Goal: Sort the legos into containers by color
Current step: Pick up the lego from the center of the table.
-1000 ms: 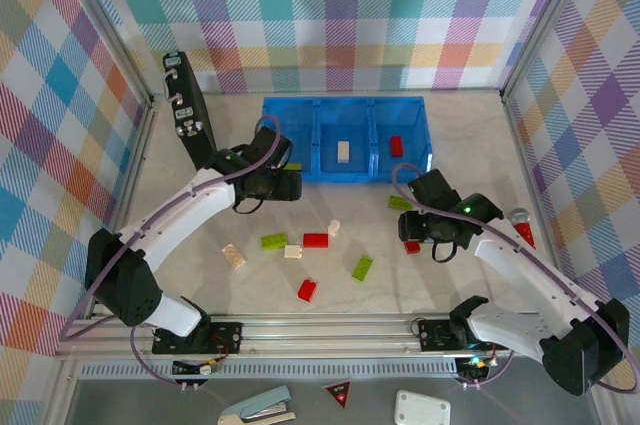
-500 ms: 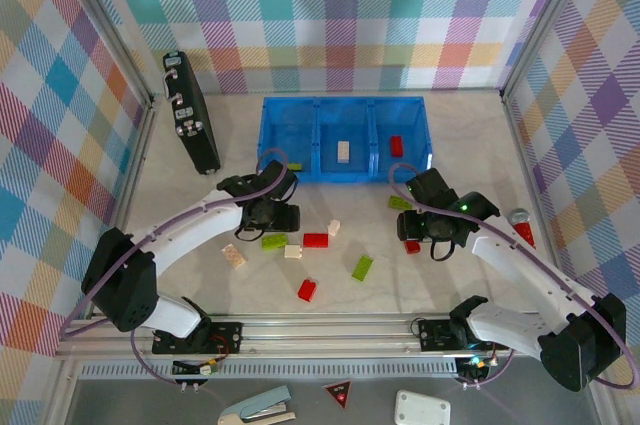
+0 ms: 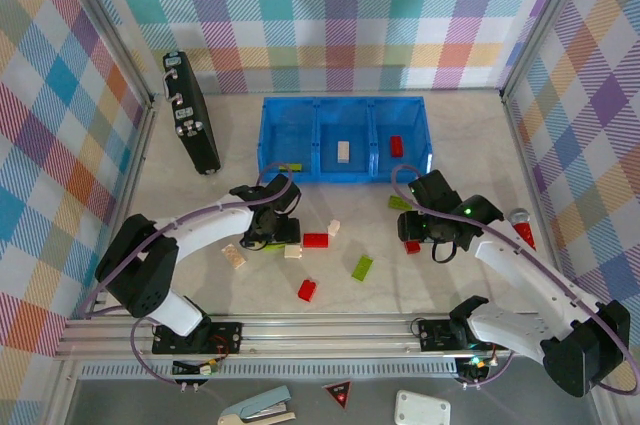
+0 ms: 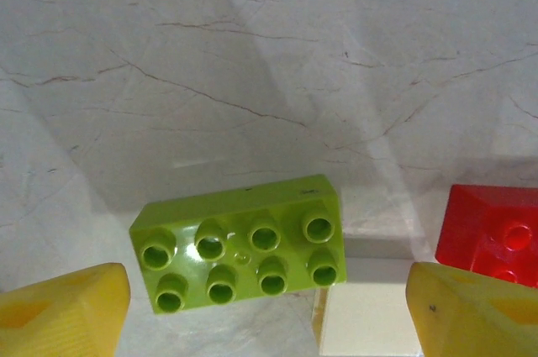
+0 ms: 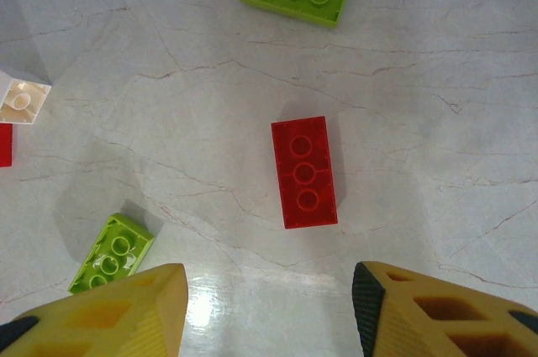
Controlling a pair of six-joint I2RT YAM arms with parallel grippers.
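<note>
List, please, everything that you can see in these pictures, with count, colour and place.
tray: one, blue, three compartments, far side of table.
sorted bricks: three, green, cream, red, one per compartment, left to right.
loose bricks: nine, three green, three red, three cream, scattered on table.
red piece: one, red, table's right edge, too small to identify.
black device: one, black, upright, far left.
stapler: one, white-blue, below table's near edge.
left gripper: one, yellow, open over a green brick.
right gripper: one, yellow, open, red brick just ahead.
</note>
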